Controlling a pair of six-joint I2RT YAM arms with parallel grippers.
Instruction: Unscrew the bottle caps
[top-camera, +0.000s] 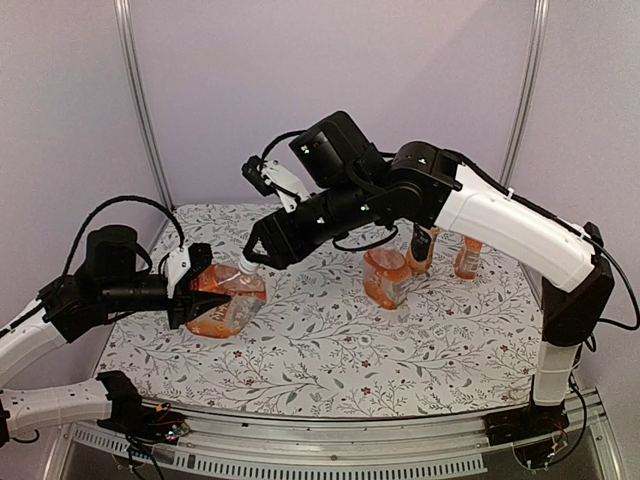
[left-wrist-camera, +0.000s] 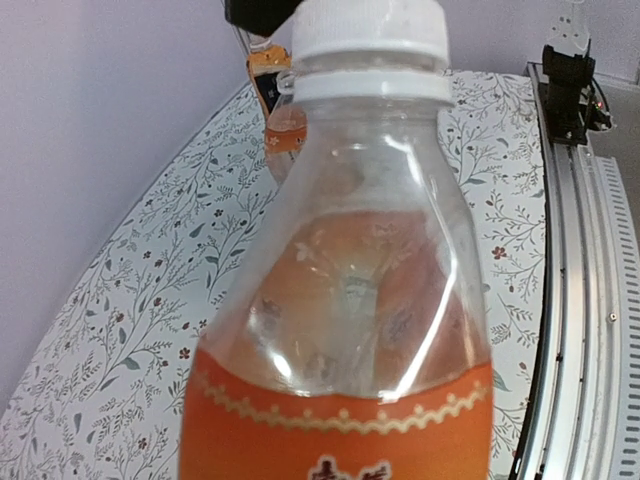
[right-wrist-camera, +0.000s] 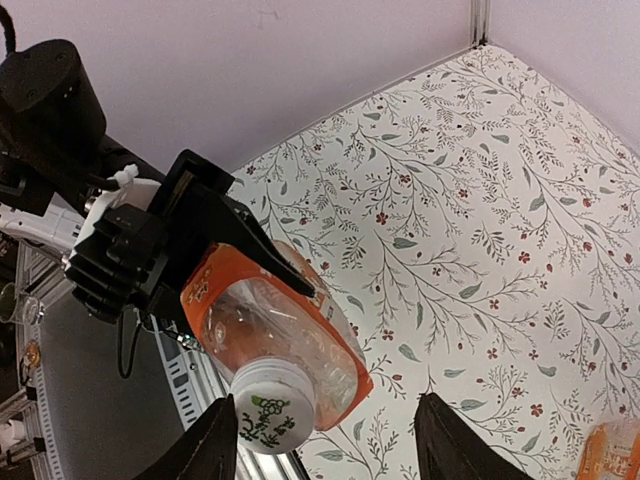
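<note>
Bottle cap (right-wrist-camera: 268, 415): small white screw cap with a green print on its top. It sits on the neck of the held bottle, over the left front of the bench (top-camera: 400, 350).
Held bottle (top-camera: 225, 300): clear plastic with an orange label, tipped so its neck points toward the right arm. It looks empty.
Left hand (top-camera: 195, 292): pinching the held bottle around its labelled body.
Right hand (top-camera: 252, 258): jaws spread on either side of the cap. One finger (right-wrist-camera: 215, 445) is just beside the cap and the other (right-wrist-camera: 450, 440) is apart from it, so nothing is gripped.
Other bottles (top-camera: 420, 250): three stand at the back right, partly behind the right arm. Their caps are too hidden to describe.
Handling: the cap is probably light, rigid and ribbed, though smooth plastic may slip. The thin bottle wall likely dents if squeezed.
Where to hold: across the cap's ribbed side wall, squarely, while the body stays braced at the label.
</note>
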